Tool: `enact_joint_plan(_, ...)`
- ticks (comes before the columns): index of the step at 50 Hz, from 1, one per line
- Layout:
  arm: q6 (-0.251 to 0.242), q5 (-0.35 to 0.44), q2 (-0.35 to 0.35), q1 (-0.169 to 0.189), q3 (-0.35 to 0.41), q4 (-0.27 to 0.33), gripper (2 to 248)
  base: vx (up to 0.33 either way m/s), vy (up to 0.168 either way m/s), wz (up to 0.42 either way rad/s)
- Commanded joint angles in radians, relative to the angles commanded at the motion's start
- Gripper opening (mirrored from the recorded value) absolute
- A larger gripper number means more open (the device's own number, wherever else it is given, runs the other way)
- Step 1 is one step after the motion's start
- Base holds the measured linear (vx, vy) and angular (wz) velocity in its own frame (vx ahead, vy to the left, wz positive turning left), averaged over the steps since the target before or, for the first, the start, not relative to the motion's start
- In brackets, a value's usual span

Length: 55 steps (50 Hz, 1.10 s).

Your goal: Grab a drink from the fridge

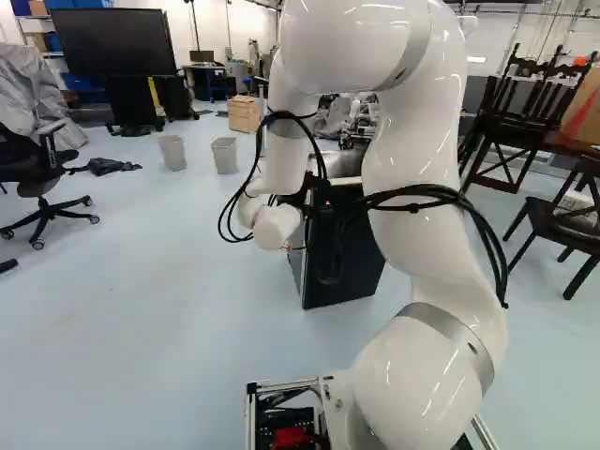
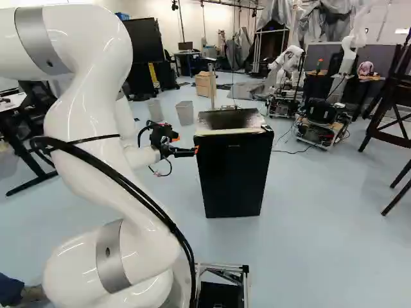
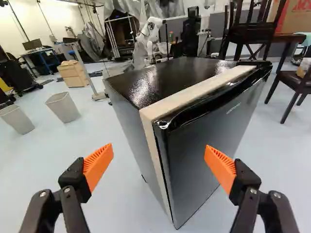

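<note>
In the right base view my gripper (image 2: 186, 152) is level with the upper part of the black mini fridge (image 2: 235, 170), at its near left edge. The wrist view shows the gripper (image 3: 159, 162) open and empty, its orange pads wide apart. Ahead of and between the fingers stands the fridge's front corner, with the door (image 3: 209, 150) shut and a pale strip (image 3: 160, 108) between door and body. Whether a pad touches the door I cannot tell. No drink can be seen; the fridge's inside is hidden.
Two grey bins (image 1: 225, 155) and a wooden cabinet (image 2: 205, 83) stand beyond the fridge. Another robot (image 2: 288, 67) is farther back. Dark wooden chairs (image 1: 572, 211) stand to the right, and an office chair (image 1: 42, 178) at the left of the left base view.
</note>
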<state>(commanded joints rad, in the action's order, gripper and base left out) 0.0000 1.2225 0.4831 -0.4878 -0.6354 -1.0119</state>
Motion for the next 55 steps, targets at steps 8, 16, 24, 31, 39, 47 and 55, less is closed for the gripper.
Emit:
enact_joint_plan(8, 0.0, 0.0, 0.01, -0.002, -0.016, -0.019, 247, 0.0, 0.0, 0.0)
enact_joint_plan(16, 0.0, 0.0, 0.021, -0.003, -0.031, -0.037, 247, 0.0, 0.0, 0.0)
enact_joint_plan(24, 0.0, 0.0, 0.031, -0.004, -0.047, -0.058, 247, 0.0, 0.0, 0.0)
enact_joint_plan(31, 0.0, 0.0, 0.04, -0.005, -0.061, -0.078, 247, 0.0, 0.0, 0.0)
enact_joint_plan(39, 0.0, 0.0, 0.051, -0.005, -0.077, -0.103, 247, 0.0, 0.0, 0.0)
enact_joint_plan(47, 0.0, 0.0, 0.061, -0.005, -0.093, -0.129, 247, 0.0, 0.0, 0.0)
enact_joint_plan(55, 0.0, 0.0, 0.068, -0.005, -0.105, -0.155, 247, 0.0, 0.0, 0.0)
